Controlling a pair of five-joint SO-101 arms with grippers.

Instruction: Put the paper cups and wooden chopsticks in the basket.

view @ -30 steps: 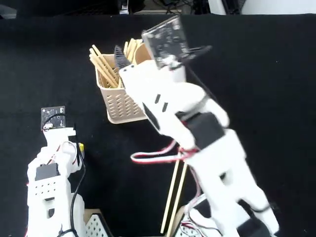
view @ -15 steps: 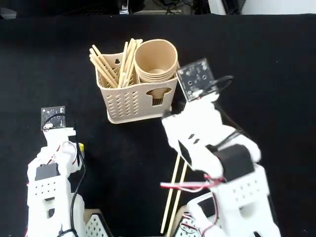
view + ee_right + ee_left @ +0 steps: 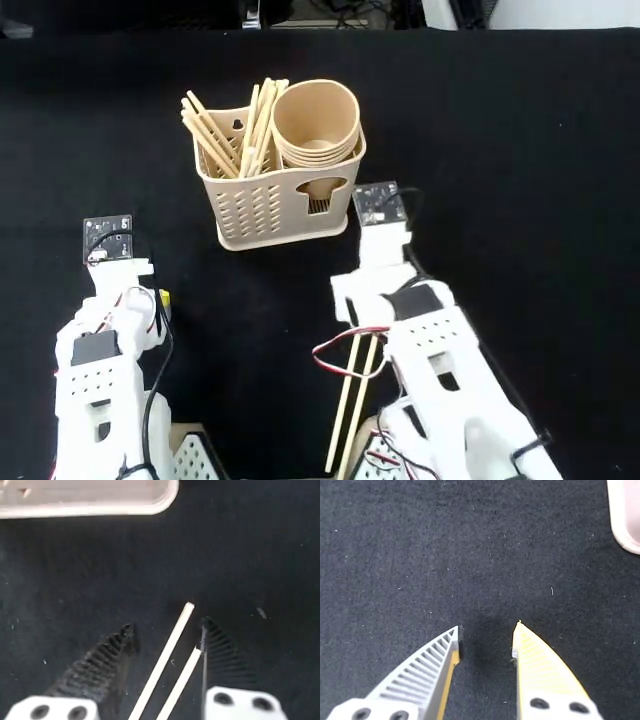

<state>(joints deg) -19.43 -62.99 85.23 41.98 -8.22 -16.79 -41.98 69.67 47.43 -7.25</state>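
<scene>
Lying side by side: two pale, straight, square-ended chopsticks.

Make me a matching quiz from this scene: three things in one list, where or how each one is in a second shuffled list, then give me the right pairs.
Column one:
1. stack of brown paper cups
2. two loose wooden chopsticks
3. left gripper

Column two:
A. open, above a bare patch of the black table
B. lying flat on the table, between the open fingers of the right gripper
C. nested upright in the perforated beige plastic basket

Pairs: 1-C, 2-B, 3-A.
</scene>
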